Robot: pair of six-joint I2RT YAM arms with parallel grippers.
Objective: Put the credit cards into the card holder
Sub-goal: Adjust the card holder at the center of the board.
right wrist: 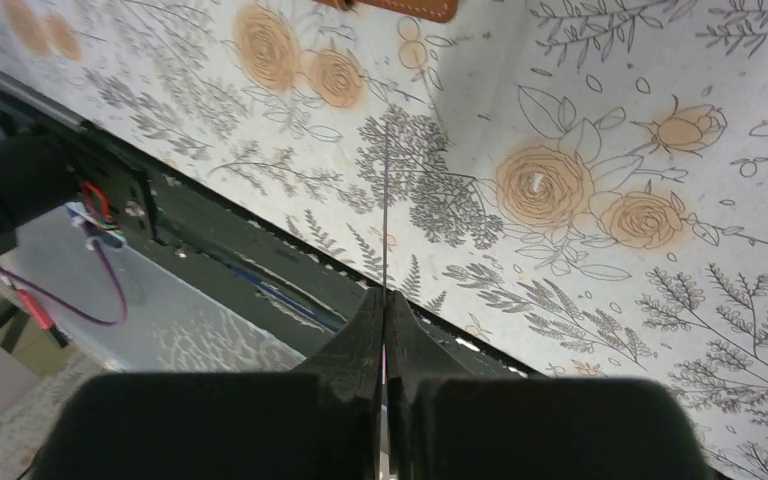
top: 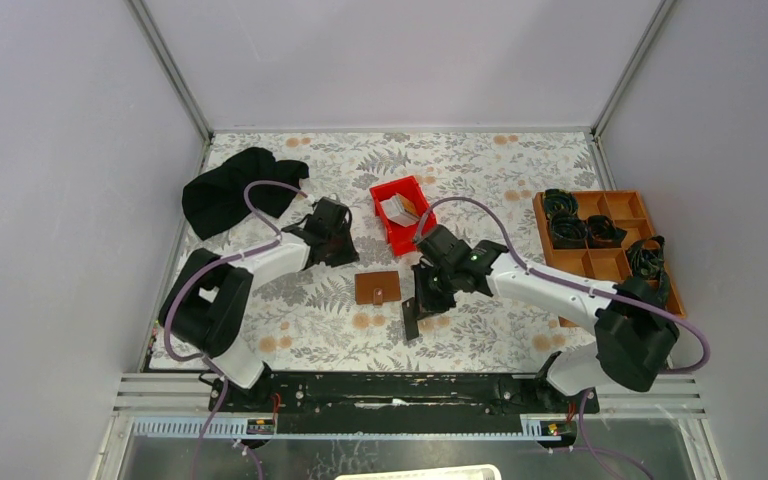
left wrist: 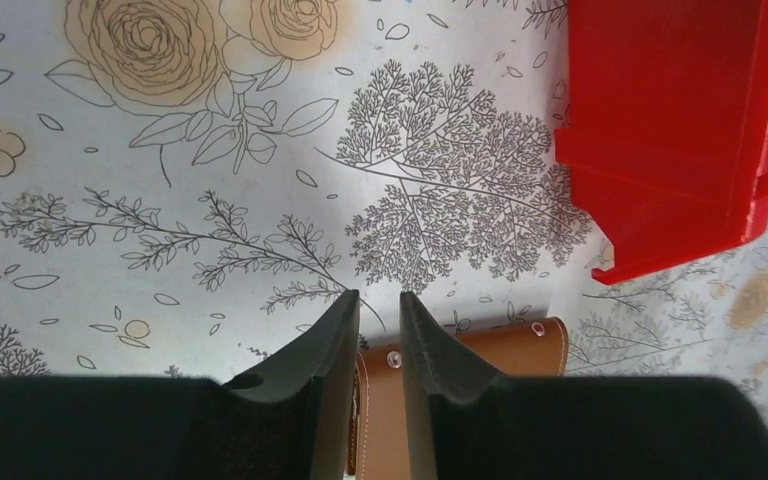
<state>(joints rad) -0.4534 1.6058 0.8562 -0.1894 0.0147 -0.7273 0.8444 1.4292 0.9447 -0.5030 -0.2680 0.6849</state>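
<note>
Right gripper [right wrist: 385,294] clamped tight on dark card [top: 410,320]. Card is edge-on in wrist view and sticks out past fingertips, just right of wallet [top: 377,288]. Left gripper [left wrist: 380,296]: jaws narrowly apart, nothing between them, over wallet's far edge, near red bin [top: 400,212]. Wallet lies flat on table [top: 490,170], between both grippers.

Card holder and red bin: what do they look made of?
The card holder looks like tan leather, real or faux, matte: pale stitching along its edge and small metal-looking studs show. The red bin looks like moulded plastic, smooth and slightly glossy, with crisp edges.
</note>
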